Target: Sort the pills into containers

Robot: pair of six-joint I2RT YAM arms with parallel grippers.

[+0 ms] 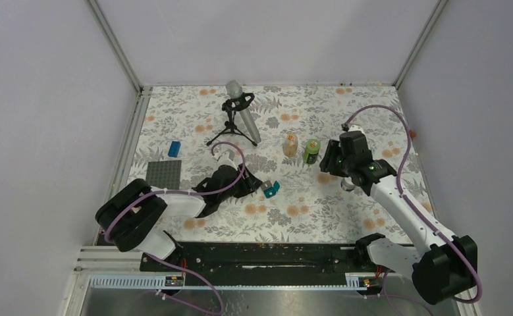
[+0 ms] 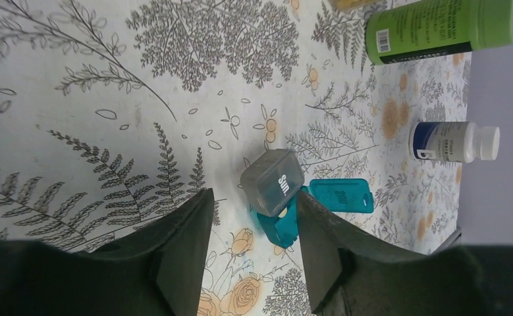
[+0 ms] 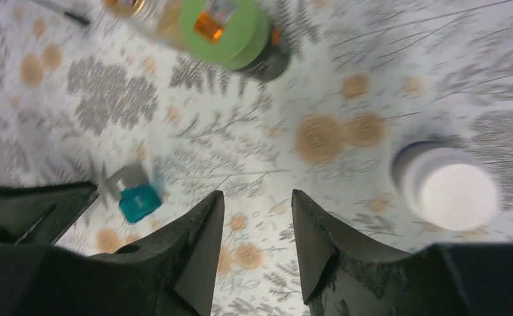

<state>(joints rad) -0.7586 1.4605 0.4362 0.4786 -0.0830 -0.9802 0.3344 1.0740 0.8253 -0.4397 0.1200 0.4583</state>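
Observation:
A teal pill box (image 2: 281,227) lies open on the floral table, its lid (image 2: 341,195) flipped out, with a pale pill (image 2: 282,214) at its edge. A grey pill box marked "Sun." (image 2: 273,179) leans on it. My left gripper (image 2: 255,197) is open and empty, its right finger beside the teal box (image 1: 270,189). My right gripper (image 3: 257,197) is open and empty above bare table, between the boxes (image 3: 138,201) and a white-capped bottle (image 3: 450,191). A green-lidded bottle (image 3: 225,29) and an amber bottle (image 1: 291,144) stand behind.
A microphone on a small tripod (image 1: 240,115) stands at the back centre. A blue block (image 1: 174,149) and a dark grey plate (image 1: 163,174) lie at the left. The white bottle (image 1: 348,184) stands just below my right gripper (image 1: 342,168). Walls enclose the table.

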